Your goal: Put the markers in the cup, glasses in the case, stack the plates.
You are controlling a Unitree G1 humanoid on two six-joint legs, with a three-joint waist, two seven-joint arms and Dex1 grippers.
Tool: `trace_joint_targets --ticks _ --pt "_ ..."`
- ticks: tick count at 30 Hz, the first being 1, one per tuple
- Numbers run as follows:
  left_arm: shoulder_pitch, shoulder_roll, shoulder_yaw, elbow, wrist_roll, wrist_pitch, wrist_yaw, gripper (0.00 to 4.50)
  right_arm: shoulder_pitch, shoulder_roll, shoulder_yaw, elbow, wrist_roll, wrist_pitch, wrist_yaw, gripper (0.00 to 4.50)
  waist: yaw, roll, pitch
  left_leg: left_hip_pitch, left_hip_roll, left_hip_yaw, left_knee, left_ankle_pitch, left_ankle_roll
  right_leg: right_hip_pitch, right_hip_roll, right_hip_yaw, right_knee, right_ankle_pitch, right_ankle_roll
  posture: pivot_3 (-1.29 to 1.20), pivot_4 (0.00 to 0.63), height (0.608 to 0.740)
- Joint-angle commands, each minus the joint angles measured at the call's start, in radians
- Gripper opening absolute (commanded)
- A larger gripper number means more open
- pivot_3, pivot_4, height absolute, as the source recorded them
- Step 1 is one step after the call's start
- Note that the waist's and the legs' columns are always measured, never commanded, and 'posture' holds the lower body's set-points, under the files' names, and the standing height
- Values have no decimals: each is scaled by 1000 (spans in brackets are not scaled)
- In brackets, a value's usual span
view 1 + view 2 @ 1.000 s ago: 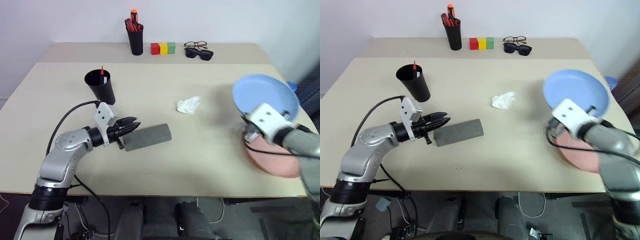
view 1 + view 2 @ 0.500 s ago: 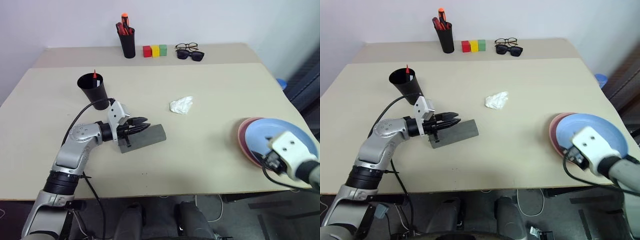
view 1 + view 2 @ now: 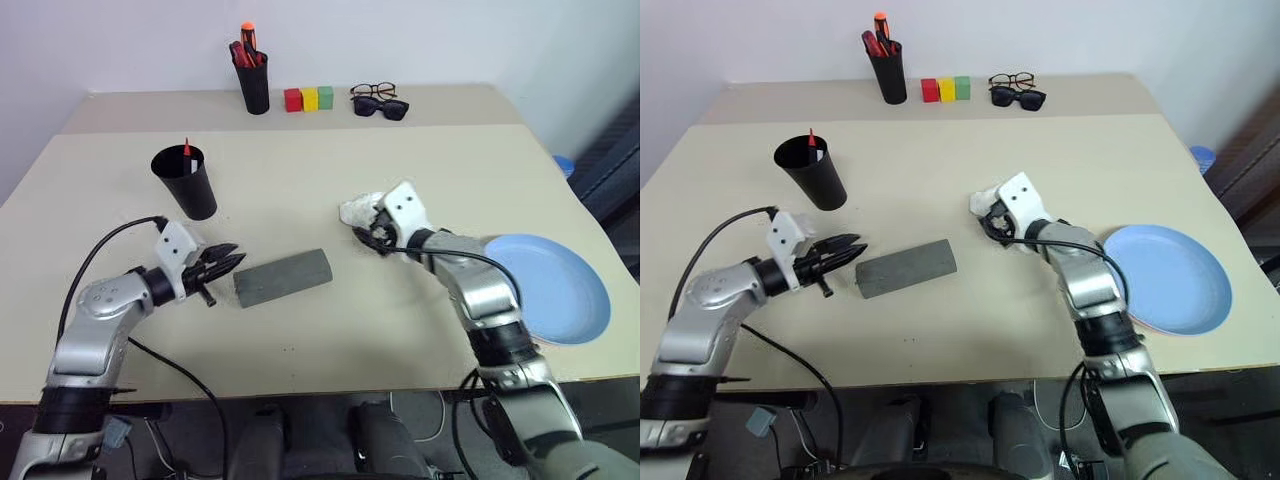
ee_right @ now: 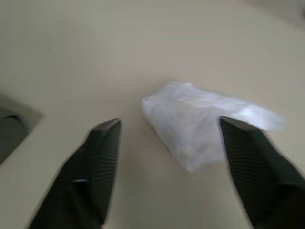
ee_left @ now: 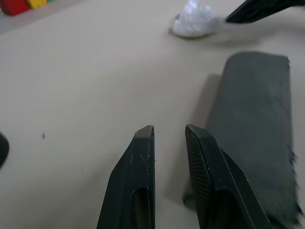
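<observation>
Matte beige tabletop point(image 3: 400, 330), felt-grey oblong case point(image 3: 283, 278), crumpled white wad point(image 3: 358, 209)

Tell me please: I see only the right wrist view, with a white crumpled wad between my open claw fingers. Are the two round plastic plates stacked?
Observer: Yes. The light blue round plastic plate lies on the salmon pink round plastic plate, near the right edge of the beige table. Only a pink sliver shows.
Operator: And the grey thing at the corner of my view?
Observer: It is the grey felt oblong case. It lies shut, with the left claw close beside one end, holding nothing.
Operator: The markers?
Observer: A slim red marker stands in the wide black plastic cup. I cannot make out the white one.
</observation>
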Motion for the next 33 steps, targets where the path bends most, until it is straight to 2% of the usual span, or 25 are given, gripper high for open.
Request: trace_joint_targets --ticks 1,6,7,9,16,20,23,28,32,33 --pt "49 -2 49 -112 -29 22 42 976 -81 31 24 160 -44 -122 -37 4433 -1 0 0 0 0 0 0 0 0 0 0 0 0 0 0 0 150 740" --pt "100 -9 48 -198 -30 57 84 976 -153 78 16 380 -69 -208 -110 4433 -10 0 0 2 0 0 0 0 0 0 1 0 2 0 0 0 150 740" --pt "99 -9 46 -217 -34 73 95 976 -164 89 -1 406 -56 -207 -119 4203 -10 0 0 2 0 0 0 0 0 0 1 0 2 0 0 0 150 740" --pt "94 -7 50 -242 -45 101 107 976 -177 101 -23 434 -42 -206 -136 3546 -10 0 0 2 0 0 0 0 0 0 2 0 3 0 0 0 150 740" --pt "52 -1 34 -259 -55 147 118 976 -156 83 -42 388 -48 -205 -152 49 -9 0 0 2 0 0 0 0 0 0 2 0 3 0 0 0 150 740" --pt "-6 -7 -1 -238 -55 156 102 976 -67 0 -42 161 -91 -167 -159 49 1 1 0 1 -1 -1 0 0 0 0 1 0 2 0 0 0 150 740" --pt "-53 -9 -23 -224 -60 168 88 976 60 -94 -91 -118 -71 -81 -122 49 5 1 0 0 -2 0 0 0 0 -1 0 0 1 0 0 0 150 740" --pt "-137 -17 -83 -167 -63 182 32 976 396 -280 -349 -561 16 84 -30 49 22 1 0 -1 -1 -1 0 0 0 -1 2 0 0 0 0 0 150 740" --pt "-213 -43 -130 -103 -55 178 8 976 612 -352 -534 -716 45 197 2 49 21 1 0 1 -1 -1 0 0 0 3 2 0 -2 0 0 0 150 740" --pt "-228 -50 -136 -89 -54 174 5 976 646 -355 -564 -734 51 224 3 328 17 1 0 1 -1 0 0 0 0 3 2 0 -2 0 0 0 150 740"
